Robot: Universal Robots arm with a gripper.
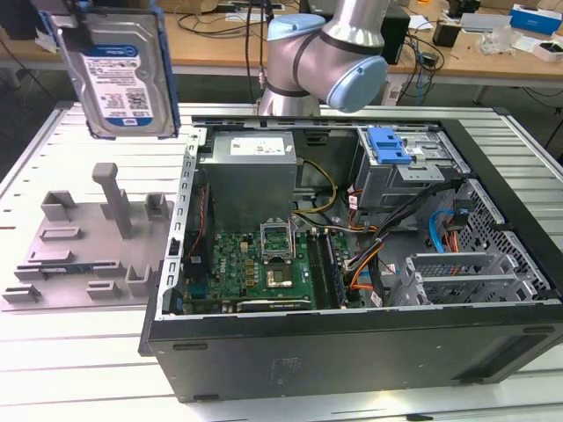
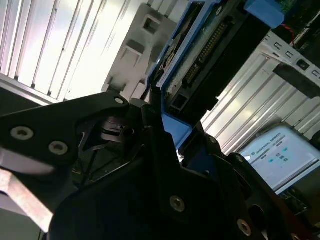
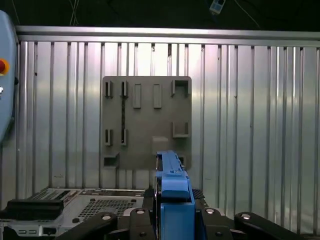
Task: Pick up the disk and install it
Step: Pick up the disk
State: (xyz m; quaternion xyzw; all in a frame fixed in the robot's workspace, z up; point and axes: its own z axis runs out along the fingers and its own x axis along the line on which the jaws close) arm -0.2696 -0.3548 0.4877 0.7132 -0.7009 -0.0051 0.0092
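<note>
- We see the gripper (image 3: 172,220) clamped on the disk (image 1: 119,75).
- The disk hangs above the grey holder plate (image 1: 75,255), beside the open computer case (image 1: 352,352).

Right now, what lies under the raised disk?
The grey slotted holder plate on the ribbed metal table lies below the disk. The disk's blue edge covers part of that plate.

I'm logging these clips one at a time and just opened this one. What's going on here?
The robot arm has its hand shut on the disk, gripping the edge of the blue carrier. In the exterior view the disk hangs in the air above the grey holder plate, to that view's left of the open computer case. It is not yet in the drive cage.
</note>
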